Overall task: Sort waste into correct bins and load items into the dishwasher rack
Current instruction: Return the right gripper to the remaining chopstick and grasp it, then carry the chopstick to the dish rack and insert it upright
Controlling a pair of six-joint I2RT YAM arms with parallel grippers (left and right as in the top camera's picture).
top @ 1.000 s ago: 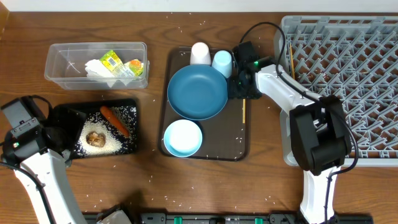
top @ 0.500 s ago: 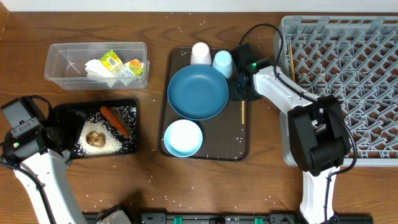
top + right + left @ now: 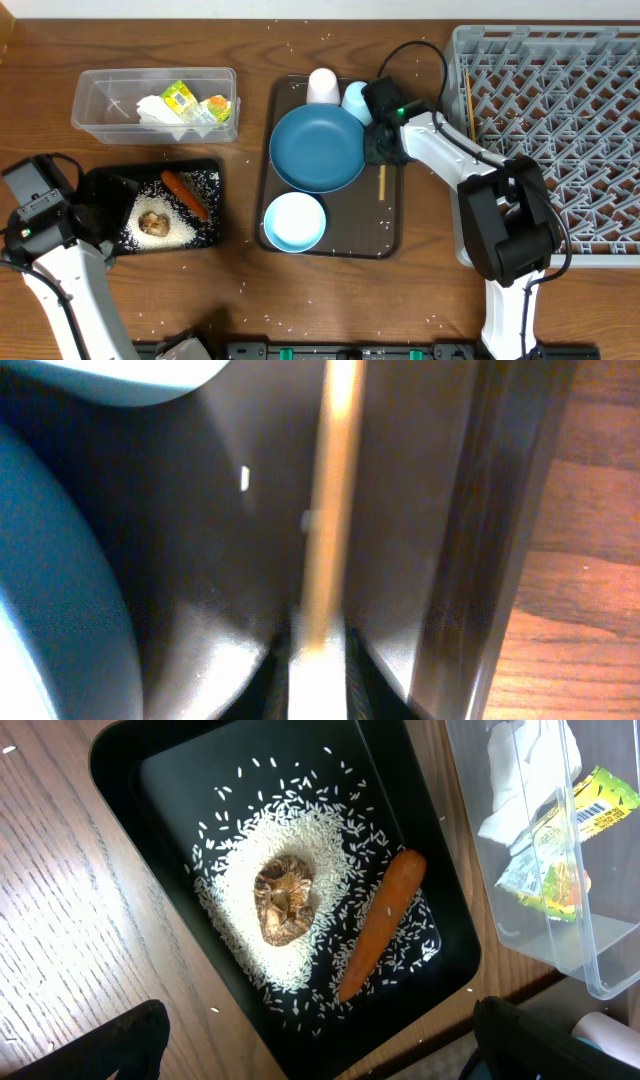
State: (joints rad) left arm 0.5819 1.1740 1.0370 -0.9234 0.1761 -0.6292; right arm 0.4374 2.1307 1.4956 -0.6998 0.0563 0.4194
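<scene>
Chopstick (image 3: 330, 500) runs up frame from between right jaws at bottom middle of wrist view; big blue dish (image 3: 50, 610) close on left, brown tray (image 3: 490, 510) rim close on right; little room sideways; right jaws squeezed almost closed on chopstick end; left jaws wide apart, holding nothing, over black tray (image 3: 112, 760) with rice (image 3: 240, 870), carrot (image 3: 385, 920).

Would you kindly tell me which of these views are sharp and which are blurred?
Overhead: evenly lit and sharp, the dishwasher rack lattice crisp. Left wrist: rice grains and carrot in clear focus. Right wrist: too close, the chopstick soft and smeared.
</scene>
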